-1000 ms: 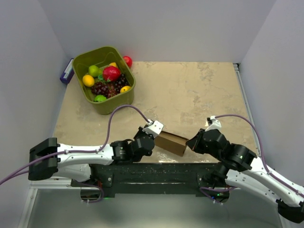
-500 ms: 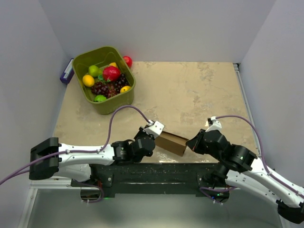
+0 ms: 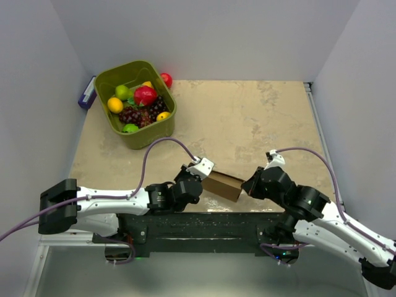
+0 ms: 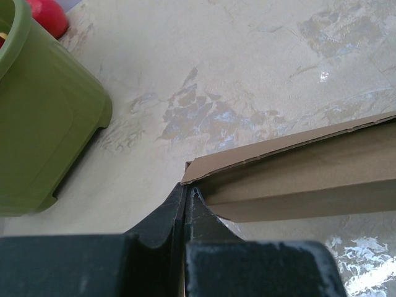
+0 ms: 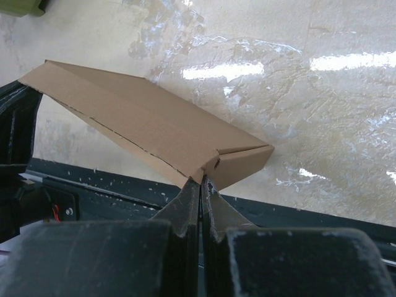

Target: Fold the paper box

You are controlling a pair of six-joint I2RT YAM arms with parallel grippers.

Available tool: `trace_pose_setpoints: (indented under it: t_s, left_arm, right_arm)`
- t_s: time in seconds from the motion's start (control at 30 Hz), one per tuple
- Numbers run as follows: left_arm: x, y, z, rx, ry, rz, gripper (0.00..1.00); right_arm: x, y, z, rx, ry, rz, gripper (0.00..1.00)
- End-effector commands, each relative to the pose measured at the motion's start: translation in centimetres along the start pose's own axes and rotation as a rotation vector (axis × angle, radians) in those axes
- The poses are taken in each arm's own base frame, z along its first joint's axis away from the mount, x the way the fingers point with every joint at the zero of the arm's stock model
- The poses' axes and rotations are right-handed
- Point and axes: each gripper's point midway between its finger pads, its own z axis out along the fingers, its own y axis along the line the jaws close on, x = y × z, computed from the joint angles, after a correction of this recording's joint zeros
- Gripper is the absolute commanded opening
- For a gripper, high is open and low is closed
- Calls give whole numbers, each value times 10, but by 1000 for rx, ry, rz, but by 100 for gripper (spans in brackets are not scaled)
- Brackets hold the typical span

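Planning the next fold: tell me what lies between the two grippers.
Only the paper box: in the top view it spans from the left gripper to the right gripper, each shut on one end.

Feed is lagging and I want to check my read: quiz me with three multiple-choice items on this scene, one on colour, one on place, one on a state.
1. What colour is the bin? A. blue B. green C. white
2. Where is the paper box? A. in the bin B. at the near table edge C. far right corner
3. The left gripper is: A. wide open B. holding fruit C. shut on the paper box
Key: B, its walls are olive green; B, the top view shows it at the near edge; C, its fingers pinch the box's corner.
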Motion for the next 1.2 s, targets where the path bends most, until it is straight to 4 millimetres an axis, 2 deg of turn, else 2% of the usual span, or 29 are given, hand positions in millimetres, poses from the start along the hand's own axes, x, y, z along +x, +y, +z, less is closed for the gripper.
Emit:
trace_pose_setpoints:
  t_s: [0.0, 0.17, 0.33, 0.4, 0.43, 0.57, 0.7, 0.9, 1.03, 1.17]
  left_arm:
    - [31, -30, -8, 160, 93, 40, 0]
    - [29, -31, -9, 166, 92, 18, 0]
    - [29, -28, -11, 153, 107, 7, 0]
    - [28, -27, -11, 148, 109, 4, 0]
    - [28, -27, -11, 146, 110, 6, 0]
    - [27, -25, -12, 138, 112, 9, 0]
    - [27, -25, -12, 136, 117, 7, 0]
    - [28, -26, -10, 129, 129, 19, 0]
    - [28, -26, -9, 123, 132, 23, 0]
    - [27, -27, -9, 125, 130, 19, 0]
  right_arm:
    - [4, 7, 8, -13, 26, -36, 0]
    - [8, -7, 4, 52, 56, -87, 0]
    - [-8, 2, -7, 56, 22, -89, 0]
    - [-21, 7, -16, 62, -12, -76, 9]
    - [-26, 8, -18, 64, -25, -76, 17]
    - [-41, 13, -31, 62, -67, -69, 25]
    - [-47, 15, -38, 51, -85, -66, 32]
    - [-35, 8, -35, 71, -39, -73, 33]
    - [-29, -4, -37, 102, -27, -72, 33]
    - [-22, -1, -30, 78, -5, -71, 34]
